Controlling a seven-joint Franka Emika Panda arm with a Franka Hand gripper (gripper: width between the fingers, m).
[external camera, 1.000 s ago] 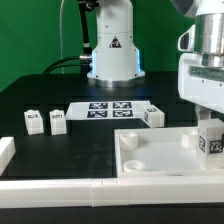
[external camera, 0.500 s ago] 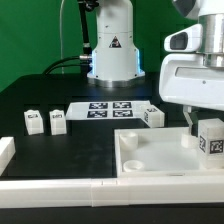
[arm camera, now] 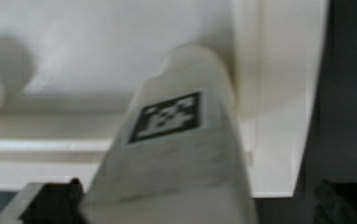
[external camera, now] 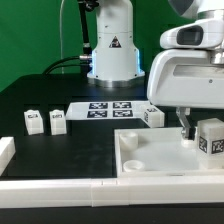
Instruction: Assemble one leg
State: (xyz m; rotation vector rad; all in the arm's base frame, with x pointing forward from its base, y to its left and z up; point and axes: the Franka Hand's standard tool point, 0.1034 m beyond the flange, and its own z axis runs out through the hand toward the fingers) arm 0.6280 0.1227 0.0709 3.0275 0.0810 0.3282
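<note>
A leg [external camera: 211, 138], a small white block with a square tag, stands upright on the right corner of the large white tray [external camera: 160, 160]. My gripper [external camera: 200, 130] hangs low over that corner and is open. One dark finger [external camera: 184, 128] shows just to the exterior view's left of the leg. In the wrist view the leg [arm camera: 175, 130] stands between my two fingertips [arm camera: 50, 203], with a gap on each side. Three more legs lie on the black table, two [external camera: 34, 121] [external camera: 57, 121] on the exterior view's left and one [external camera: 152, 115] behind the tray.
The marker board [external camera: 110, 108] lies behind the tray near the robot base [external camera: 113, 55]. A white rail [external camera: 90, 186] runs along the front edge, with a white block [external camera: 5, 150] at the exterior view's left.
My gripper has let go of the leg. The leg stays standing on the tray corner.
</note>
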